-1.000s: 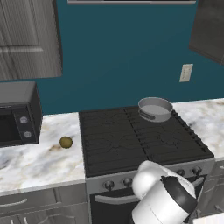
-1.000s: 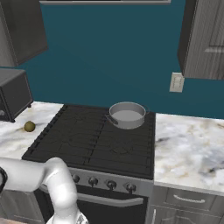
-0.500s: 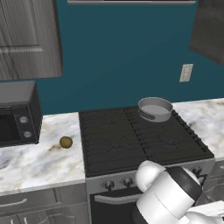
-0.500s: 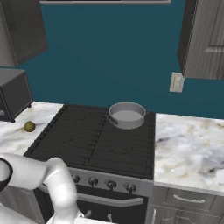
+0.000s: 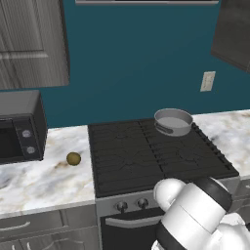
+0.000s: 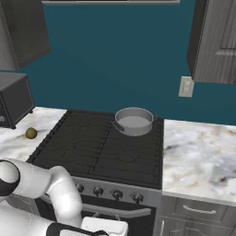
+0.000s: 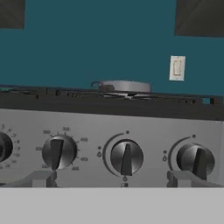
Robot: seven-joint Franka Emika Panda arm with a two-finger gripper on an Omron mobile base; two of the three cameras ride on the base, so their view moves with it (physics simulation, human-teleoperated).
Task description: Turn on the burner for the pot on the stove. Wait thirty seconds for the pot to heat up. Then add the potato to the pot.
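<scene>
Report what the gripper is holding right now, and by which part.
Nothing: the gripper faces the stove knobs with empty space between its fingertips; the potato lies on the counter.

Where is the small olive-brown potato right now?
The small olive-brown potato lies on the marble counter left of the black gas stove, between it and the dark microwave.

A home kitchen: a black gas stove (image 5: 156,156) set into a marble counter (image 5: 39,180), microwave (image 5: 19,127) left of it, dark cabinets (image 5: 29,44) above.
</scene>
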